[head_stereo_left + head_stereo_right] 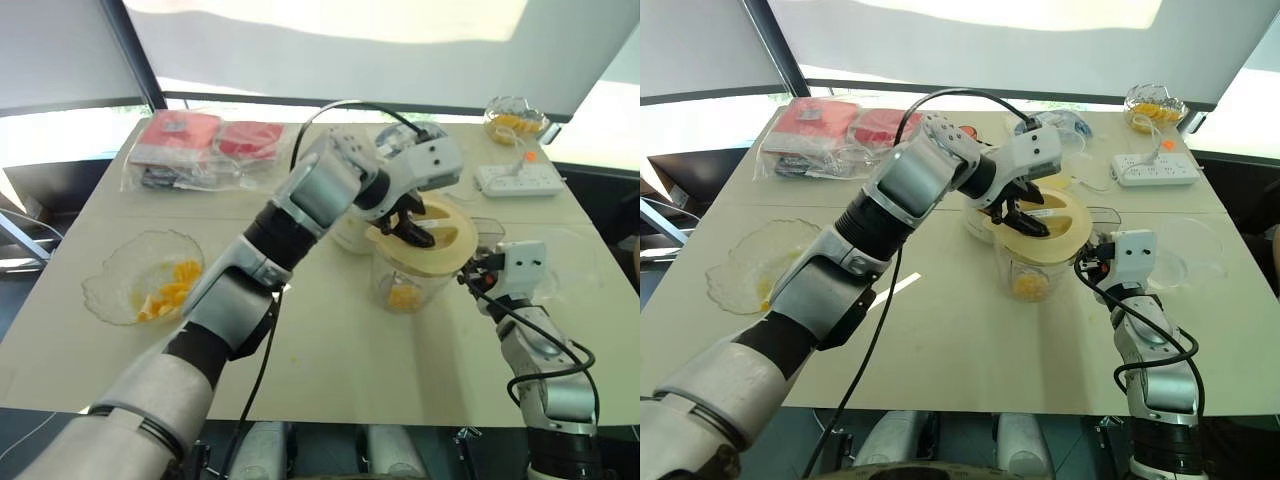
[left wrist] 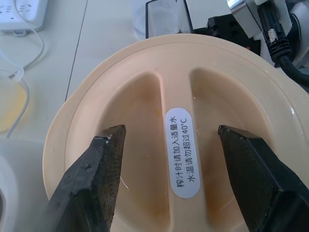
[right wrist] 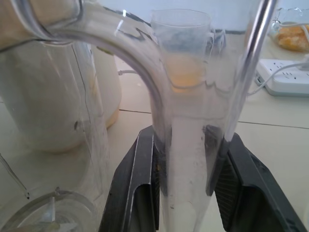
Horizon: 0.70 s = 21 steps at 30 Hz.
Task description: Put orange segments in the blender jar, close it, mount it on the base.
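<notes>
The jar point(image 1: 415, 275) sits right of centre on the table point(image 1: 330, 350), a few segments point(image 1: 403, 297) at its bottom, and the pale yellow lid point(image 1: 432, 240) rests on top. The left gripper point(image 2: 169, 179) hangs just above the lid with its fingers spread wide, one each side of the centre ridge, not clamped on anything. The right gripper point(image 3: 188, 183) is squeezed onto the jar's clear handle point(image 3: 193, 145).

The base point(image 1: 975, 222) stands just behind the jar, partly hidden by the left arm.

What could go wrong, I reckon: the lid looks slightly tilted, so if it isn't seated it could slip off when the jar gets lifted. One narrow pinch on a slick handle could also let the jar swing and clip the base.

Writing: the lid's white sticker point(image 2: 182, 152) has Chinese text ending in 40°C, looks like a water temperature warning. No brand that I can read.

Further out, a wavy bowl point(image 1: 140, 275) with more fruit sits at left, and a power strip point(image 1: 517, 179) at upper right.
</notes>
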Motion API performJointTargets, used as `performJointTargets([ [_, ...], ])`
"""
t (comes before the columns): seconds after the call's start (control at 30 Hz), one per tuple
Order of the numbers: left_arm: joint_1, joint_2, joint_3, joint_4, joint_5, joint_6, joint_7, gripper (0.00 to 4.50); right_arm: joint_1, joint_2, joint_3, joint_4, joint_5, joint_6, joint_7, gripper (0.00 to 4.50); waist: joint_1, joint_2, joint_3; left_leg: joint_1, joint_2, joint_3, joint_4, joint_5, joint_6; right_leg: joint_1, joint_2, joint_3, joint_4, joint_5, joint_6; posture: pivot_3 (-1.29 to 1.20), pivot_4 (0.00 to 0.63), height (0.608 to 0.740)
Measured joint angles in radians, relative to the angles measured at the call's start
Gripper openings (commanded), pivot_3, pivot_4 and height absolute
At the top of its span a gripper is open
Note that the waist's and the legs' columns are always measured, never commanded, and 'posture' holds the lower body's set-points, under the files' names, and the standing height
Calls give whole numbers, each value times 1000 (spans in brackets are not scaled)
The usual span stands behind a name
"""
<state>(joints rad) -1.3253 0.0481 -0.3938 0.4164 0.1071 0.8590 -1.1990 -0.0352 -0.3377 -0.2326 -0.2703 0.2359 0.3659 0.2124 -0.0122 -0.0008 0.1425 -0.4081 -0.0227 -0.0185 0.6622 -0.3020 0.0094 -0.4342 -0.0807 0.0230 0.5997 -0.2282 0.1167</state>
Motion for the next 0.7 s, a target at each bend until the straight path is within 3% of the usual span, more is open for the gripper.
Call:
performJointTargets([
  [0.13,-60,42,77,-11,-39,-28,73,3158,0,0,-2,-2,2,0,8,895,-1,1,11,1,0,0,1,1,-2,0,4,-1,2,0,0,0,150,740],
  [0.37,-35,85,339,-39,-153,-166,326,3158,0,4,-10,-30,7,39,-1,895,-3,1,13,3,0,1,3,2,-2,2,8,-1,5,0,1,0,150,740],
  [0.43,69,144,389,-111,-168,-233,374,3158,5,14,-13,-53,23,69,-14,895,-7,4,14,7,0,2,3,3,-4,2,8,2,12,-1,-1,0,150,740],
  [0.53,256,239,441,-227,-238,-186,346,3158,6,21,-47,-82,61,131,-33,895,-1,4,21,8,1,0,2,8,-13,1,10,2,16,-2,-2,0,150,740],
  [0.7,629,367,450,-595,-372,-107,275,3158,-56,-3,-97,-107,123,240,-45,895,3,2,27,5,-1,-1,4,9,-14,1,7,1,16,-2,-2,0,150,740],
])
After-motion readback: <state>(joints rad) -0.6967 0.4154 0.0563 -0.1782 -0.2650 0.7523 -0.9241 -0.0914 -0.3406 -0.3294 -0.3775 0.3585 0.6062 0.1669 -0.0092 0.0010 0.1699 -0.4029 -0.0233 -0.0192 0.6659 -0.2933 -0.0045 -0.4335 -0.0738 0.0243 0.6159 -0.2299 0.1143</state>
